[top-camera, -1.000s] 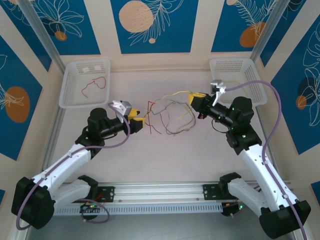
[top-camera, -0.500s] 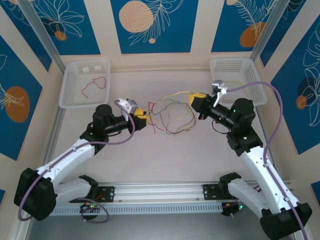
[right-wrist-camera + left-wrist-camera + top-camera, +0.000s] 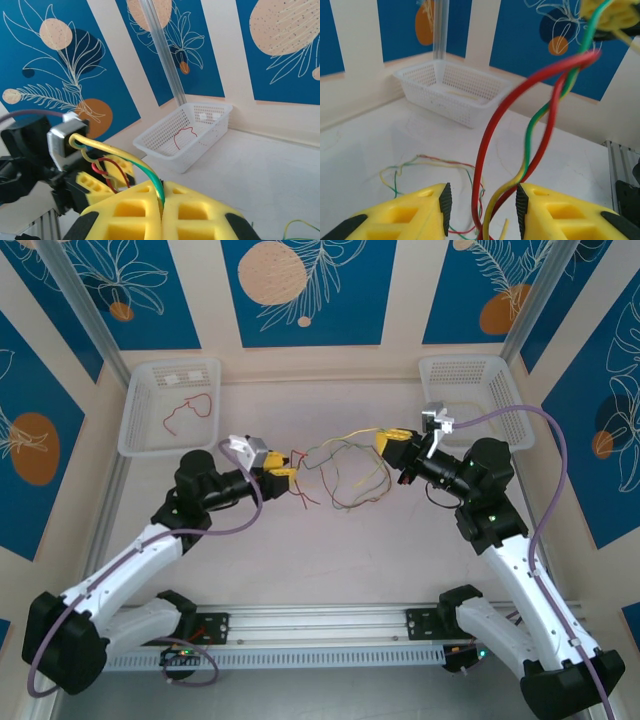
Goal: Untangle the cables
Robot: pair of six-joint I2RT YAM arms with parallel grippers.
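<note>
The cables (image 3: 345,472) form a loose tangle of red, green, yellow and brownish wires at the table's centre. My left gripper (image 3: 283,468) is at the tangle's left edge. In the left wrist view its jaws (image 3: 482,200) stand apart, with two red strands (image 3: 490,130) and a yellow-green strand (image 3: 532,130) rising between them and brushing the right pad. My right gripper (image 3: 385,443) is at the tangle's upper right. In the right wrist view it (image 3: 162,200) is shut on a green and a yellow cable (image 3: 145,170), which arch across to the left gripper (image 3: 107,177).
A white basket (image 3: 170,365) at the back left holds one red cable (image 3: 190,410). A second white basket (image 3: 470,360) stands at the back right. Purple cabling loops off each arm. A metal rail (image 3: 320,625) runs along the near edge.
My left gripper has moved up and right into the tangle's left edge, and its jaws have narrowed around the red strands. The right gripper has stayed shut, holding its cables raised.
</note>
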